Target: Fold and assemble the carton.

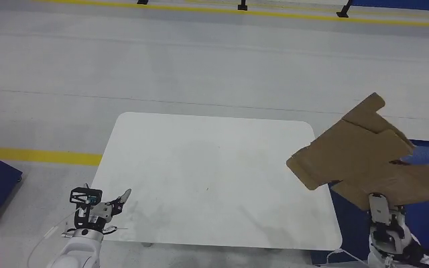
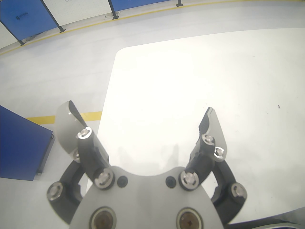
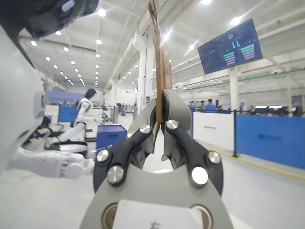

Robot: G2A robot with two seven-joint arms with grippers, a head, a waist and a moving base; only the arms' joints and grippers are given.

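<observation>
Note the carton point(image 1: 355, 157), a flat unfolded blank, up in the air past the 3 o'clock edge of the table point(image 1: 208, 181) and touching no surface. See it pinched near its lower edge by the right gripper point(image 3: 160, 106), closed tight on the cardboard, with the sheet rising edge-on above the jaws. Judge the step in hand as bringing the blank over the table. Carry it toward the middle, lower slowly and lay it flat, to keep the long overhang from flapping or catching the rim. Keep the pinch firm until full contact. Expect some sag, as with thin cardboard held at a single spot. Bring in the left gripper point(image 2: 140, 109), spread wide and holding nothing near the table's 8 o'clock corner, to press a panel down before working any crease.
</observation>
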